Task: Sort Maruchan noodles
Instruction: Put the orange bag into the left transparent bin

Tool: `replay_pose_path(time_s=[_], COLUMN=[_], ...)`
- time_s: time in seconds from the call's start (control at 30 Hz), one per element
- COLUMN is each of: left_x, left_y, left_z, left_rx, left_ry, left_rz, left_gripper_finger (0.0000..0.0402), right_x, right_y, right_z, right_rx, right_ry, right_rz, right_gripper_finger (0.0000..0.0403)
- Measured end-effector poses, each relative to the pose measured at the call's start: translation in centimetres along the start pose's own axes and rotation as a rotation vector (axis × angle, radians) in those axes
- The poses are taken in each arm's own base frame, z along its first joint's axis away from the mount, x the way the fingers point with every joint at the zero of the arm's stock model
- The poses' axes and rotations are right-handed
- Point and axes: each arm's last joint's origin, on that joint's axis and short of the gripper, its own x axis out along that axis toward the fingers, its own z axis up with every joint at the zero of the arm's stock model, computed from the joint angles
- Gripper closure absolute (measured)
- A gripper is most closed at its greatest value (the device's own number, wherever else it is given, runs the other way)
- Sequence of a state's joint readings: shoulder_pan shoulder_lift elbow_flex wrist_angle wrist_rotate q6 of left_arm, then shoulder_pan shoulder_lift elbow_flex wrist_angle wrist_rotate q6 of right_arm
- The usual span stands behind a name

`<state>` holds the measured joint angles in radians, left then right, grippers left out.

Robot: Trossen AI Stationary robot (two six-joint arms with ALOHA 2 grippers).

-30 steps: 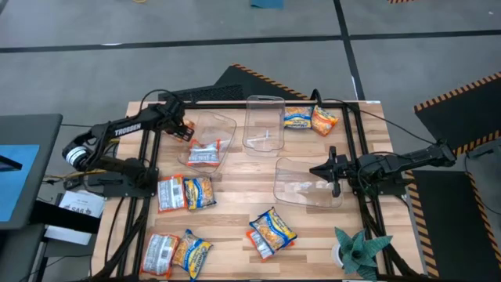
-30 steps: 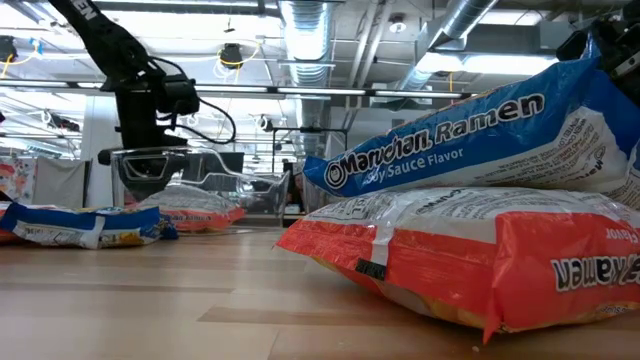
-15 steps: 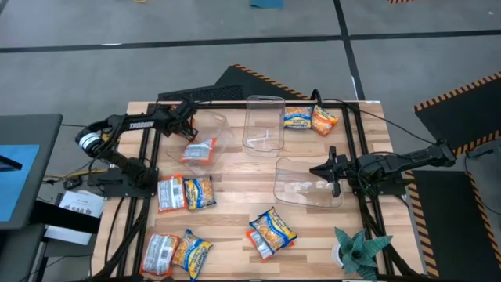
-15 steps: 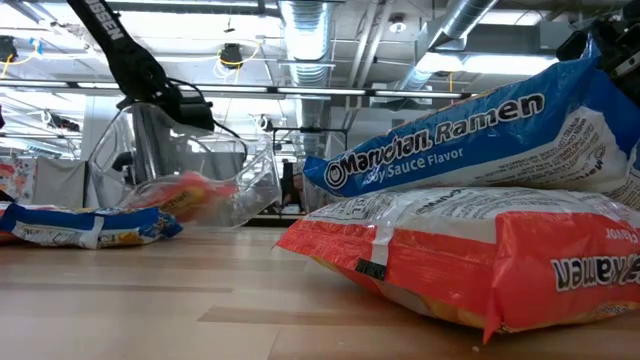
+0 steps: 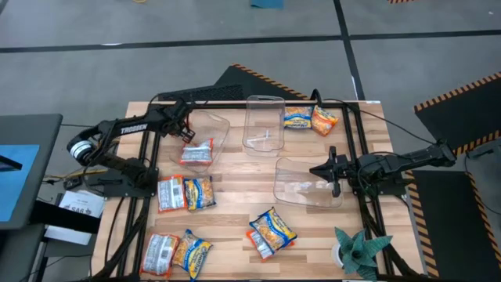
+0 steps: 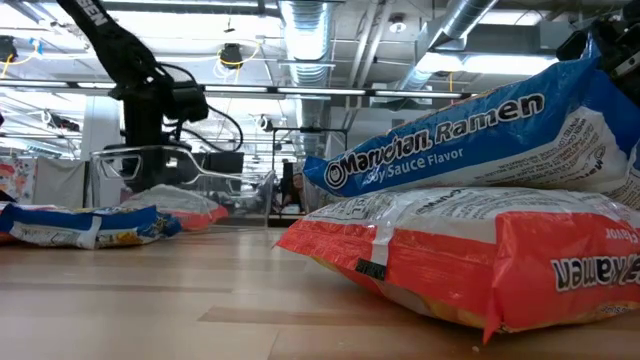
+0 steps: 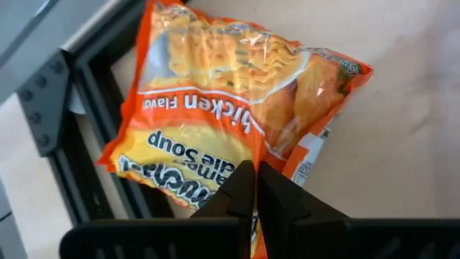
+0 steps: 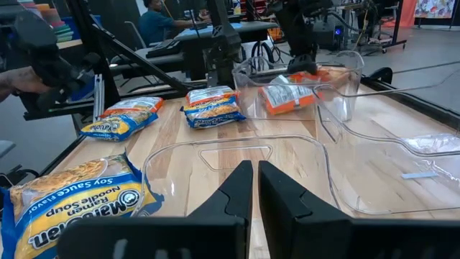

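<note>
Resting in the left clear bin point(image 5: 211, 129), one silver-red packet point(image 5: 196, 152), left pincer point(image 5: 185, 128) closed empty above.

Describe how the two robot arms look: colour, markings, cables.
Both arms are black. The left arm carries white "TROSSEN" lettering, and black cables loop beside its end effector. The right arm shows no readable marking; its end effector has two slim dark fingers.

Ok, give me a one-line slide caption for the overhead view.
Left gripper shut at the rim of a clear bin holding one ramen packet; right gripper waits by another empty bin.
</note>
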<state>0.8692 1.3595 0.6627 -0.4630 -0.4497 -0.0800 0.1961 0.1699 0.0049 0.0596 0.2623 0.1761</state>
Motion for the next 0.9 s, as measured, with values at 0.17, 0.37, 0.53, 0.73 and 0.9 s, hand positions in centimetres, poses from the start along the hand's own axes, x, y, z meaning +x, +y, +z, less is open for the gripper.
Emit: replay_pose_path(time_s=[0.17,0.37,0.53,0.73,0.9], left_x=[-1.4,-3.2,-4.6,-5.6,-5.3], left_y=[0.7,1.7,2.3,2.5,2.4], left_z=[0.2,0.4,0.4,0.3,0.4], left_rx=[-0.022,-0.044,-0.076,-0.076,-0.052], left_ry=[-0.065,-0.156,-0.224,-0.27,-0.263], left_rz=[0.02,0.043,0.021,0.002,-0.034], left_gripper_finger=[0.0401,0.0401,0.0401,0.0401,0.0401], right_x=[0.0,0.0,0.0,0.0,0.0], right_y=[0.0,0.0,0.0,0.0,0.0], right_z=[0.0,0.0,0.0,0.0,0.0], right_rx=[0.0,0.0,0.0,0.0,0.0], right_ry=[0.0,0.0,0.0,0.0,0.0], right_rz=[0.0,0.0,0.0,0.0,0.0], right_gripper_finger=[0.0353,0.0353,0.0353,0.0353,0.0353])
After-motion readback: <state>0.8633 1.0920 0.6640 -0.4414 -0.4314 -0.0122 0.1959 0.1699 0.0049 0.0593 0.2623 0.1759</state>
